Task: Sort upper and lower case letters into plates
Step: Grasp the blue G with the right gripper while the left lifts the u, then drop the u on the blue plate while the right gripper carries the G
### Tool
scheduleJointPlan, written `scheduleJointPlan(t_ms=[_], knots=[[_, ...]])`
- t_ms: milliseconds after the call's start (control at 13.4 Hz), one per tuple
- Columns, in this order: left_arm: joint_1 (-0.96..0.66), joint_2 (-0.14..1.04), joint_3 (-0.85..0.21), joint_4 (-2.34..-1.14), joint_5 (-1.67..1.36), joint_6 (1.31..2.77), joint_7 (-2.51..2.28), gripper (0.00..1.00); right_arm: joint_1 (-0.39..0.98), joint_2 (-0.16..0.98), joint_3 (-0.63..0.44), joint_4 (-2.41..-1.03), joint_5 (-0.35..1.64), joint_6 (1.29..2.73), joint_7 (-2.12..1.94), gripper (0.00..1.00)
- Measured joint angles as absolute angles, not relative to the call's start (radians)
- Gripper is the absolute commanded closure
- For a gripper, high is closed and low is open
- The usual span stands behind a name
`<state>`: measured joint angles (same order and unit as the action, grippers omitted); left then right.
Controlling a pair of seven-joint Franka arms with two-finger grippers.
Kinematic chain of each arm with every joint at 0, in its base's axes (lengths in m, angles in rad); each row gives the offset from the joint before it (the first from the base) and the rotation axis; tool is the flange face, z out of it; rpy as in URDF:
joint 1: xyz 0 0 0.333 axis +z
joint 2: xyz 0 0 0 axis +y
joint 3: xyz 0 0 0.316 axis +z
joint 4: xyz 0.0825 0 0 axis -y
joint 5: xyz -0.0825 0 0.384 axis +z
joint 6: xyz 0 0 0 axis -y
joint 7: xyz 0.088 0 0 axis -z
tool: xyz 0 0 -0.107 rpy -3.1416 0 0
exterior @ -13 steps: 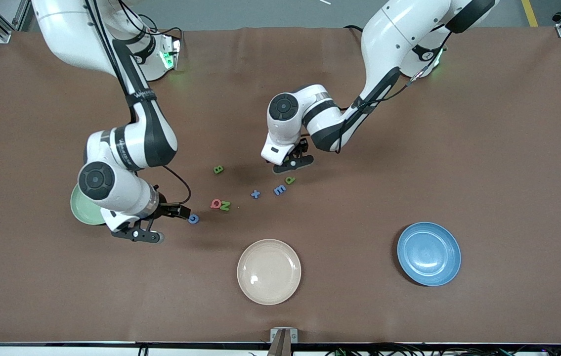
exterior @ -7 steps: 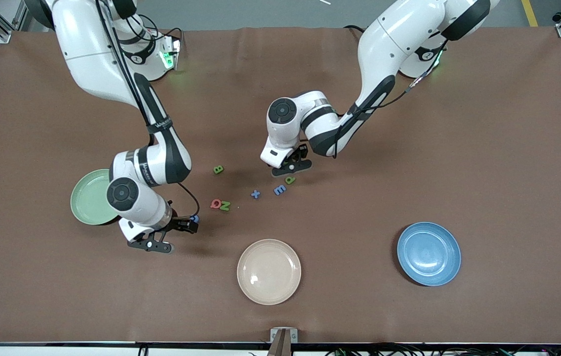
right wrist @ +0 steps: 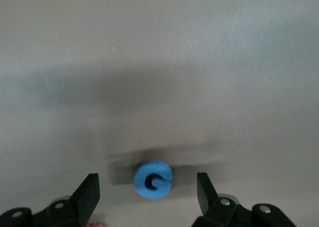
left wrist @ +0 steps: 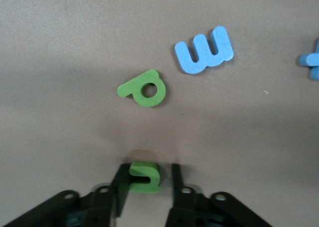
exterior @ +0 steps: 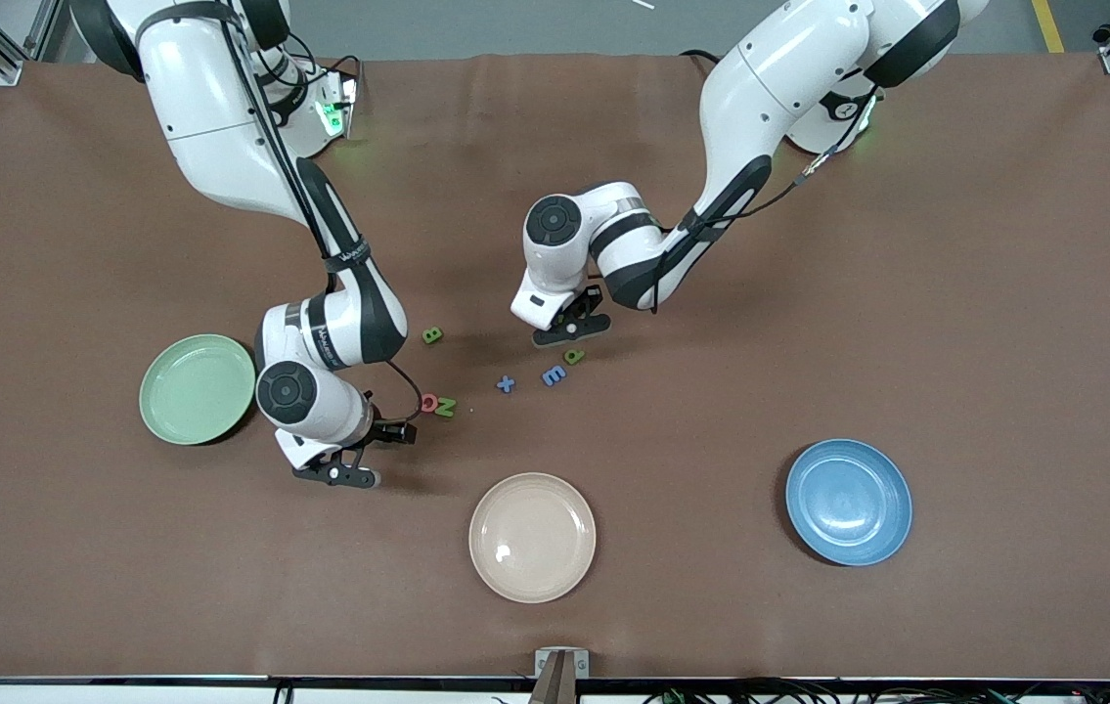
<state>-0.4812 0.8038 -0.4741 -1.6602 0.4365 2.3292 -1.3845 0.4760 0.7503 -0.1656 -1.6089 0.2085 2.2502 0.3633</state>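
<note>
A small green letter (left wrist: 144,177) sits on the table between the fingers of the left gripper (left wrist: 147,184), which stand narrowly apart; one finger (left wrist: 122,184) touches the letter's side, while a thin gap shows at the other, so a firm grip cannot be told. Just ahead of that gripper lie a green p (left wrist: 143,89) and a blue letter like an E (left wrist: 204,51), with a blue cross-shaped letter (exterior: 506,384) near them. A blue c (right wrist: 153,179) lies on the table between the widely spread fingers of the right gripper (right wrist: 148,192), touching neither. Close beside that gripper, a red letter (exterior: 428,402) and a green N (exterior: 445,407) lie touching. A green B (exterior: 431,335) lies apart. The green plate (exterior: 197,389) is near the right gripper, the blue plate (exterior: 848,501) well away from both, the beige plate (exterior: 532,537) between.
</note>
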Motion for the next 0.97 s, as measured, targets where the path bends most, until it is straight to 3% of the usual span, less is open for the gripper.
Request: scheduleJointPlan(t_ms=[374,673,898,973], knots=[[-0.397,0.753,-0.463,-1.623,0.446,2.244,-1.391,1.0,0.476,0.75,-0.169,-1.609,0.21,2.217,0.363,0.18],[-0.184,0.631,-0.461,-1.616,0.448,2.128,-1.207,1.0,0.475,0.75,-0.172,-1.609,0.21,2.239,0.363,0.2],[0.022,0.623,-0.455,-1.626,0.449,2.119,-0.959,1.0,0.474,0.751,-0.173,-1.609,0.211,2.258,0.364,0.22],[0.091,0.628,-0.453,-1.631,0.449,2.121,-0.87,1.0,0.474,0.754,-0.173,-1.61,0.211,2.265,0.364,0.28]])
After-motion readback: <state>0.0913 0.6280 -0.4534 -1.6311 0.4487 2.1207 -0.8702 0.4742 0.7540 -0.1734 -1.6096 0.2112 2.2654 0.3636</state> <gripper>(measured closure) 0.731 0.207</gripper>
